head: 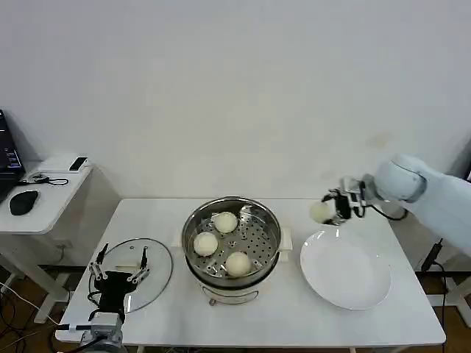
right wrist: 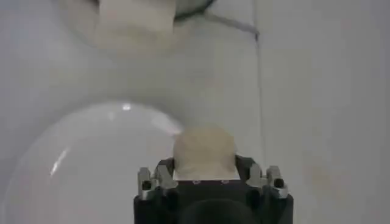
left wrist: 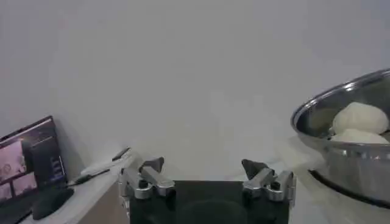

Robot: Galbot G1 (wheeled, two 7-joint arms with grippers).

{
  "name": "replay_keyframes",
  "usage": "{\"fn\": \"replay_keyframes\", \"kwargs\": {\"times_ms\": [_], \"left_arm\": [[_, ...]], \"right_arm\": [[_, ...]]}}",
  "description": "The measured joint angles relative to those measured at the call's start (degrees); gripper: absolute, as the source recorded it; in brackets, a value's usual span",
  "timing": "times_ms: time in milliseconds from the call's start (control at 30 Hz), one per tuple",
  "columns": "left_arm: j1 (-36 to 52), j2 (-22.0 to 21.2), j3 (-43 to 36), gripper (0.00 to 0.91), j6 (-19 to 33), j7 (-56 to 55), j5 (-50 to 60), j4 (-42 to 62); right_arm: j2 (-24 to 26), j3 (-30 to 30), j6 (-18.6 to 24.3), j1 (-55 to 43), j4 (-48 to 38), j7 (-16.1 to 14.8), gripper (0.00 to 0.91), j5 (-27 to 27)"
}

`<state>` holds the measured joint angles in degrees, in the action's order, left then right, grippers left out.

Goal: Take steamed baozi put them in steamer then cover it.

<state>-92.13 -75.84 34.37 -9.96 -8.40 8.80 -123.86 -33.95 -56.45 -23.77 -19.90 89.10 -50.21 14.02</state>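
Observation:
The steel steamer (head: pixel 193 222) stands mid-table with three cream-white baozi (head: pixel 224 221) (head: pixel 205 243) (head: pixel 237 262) on its perforated tray. A fourth baozi (head: pixel 321 212) hangs above the far edge of the white plate (head: pixel 353 287), with my right gripper (head: pixel 330 209) shut on it; the right wrist view has that baozi (right wrist: pixel 204 152) between the fingers over the plate (right wrist: pixel 79 170). The glass cover (head: pixel 158 272) lies flat at the table's left. My left gripper (head: pixel 118 269) hovers open over it, fingers (left wrist: pixel 152 165) spread, and the steamer's rim (left wrist: pixel 317 109) shows in that view.
A side desk (head: pixel 51 184) at the left carries a mouse (head: pixel 23 201), a laptop edge and a small device. The white table (head: pixel 294 316) has bare room in front of the steamer. A white wall rises behind.

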Motion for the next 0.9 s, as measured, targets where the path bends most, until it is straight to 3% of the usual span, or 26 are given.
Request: {"fn": "replay_keyframes", "kwargs": {"times_ms": [300,533,900], "left_arm": [[0.23,0.14,0.80,0.907,0.01,0.02,-0.12,0.31],[0.21,-0.02,1.00,0.907,0.25,0.03,-0.28,0.95],[0.22,-0.26,1.36,0.907,0.38,0.03,-0.54,1.08]], "right_arm": [[-8.22,-8.86,-6.05,-7.76,1.74,6.26,0.685,11.22],[-12.83,-12.02,-10.21,-9.10,2.94,10.69,0.685,18.18],[-17.41,-13.96,-14.99,-6.80,2.02,14.39,0.685,23.12]]}}
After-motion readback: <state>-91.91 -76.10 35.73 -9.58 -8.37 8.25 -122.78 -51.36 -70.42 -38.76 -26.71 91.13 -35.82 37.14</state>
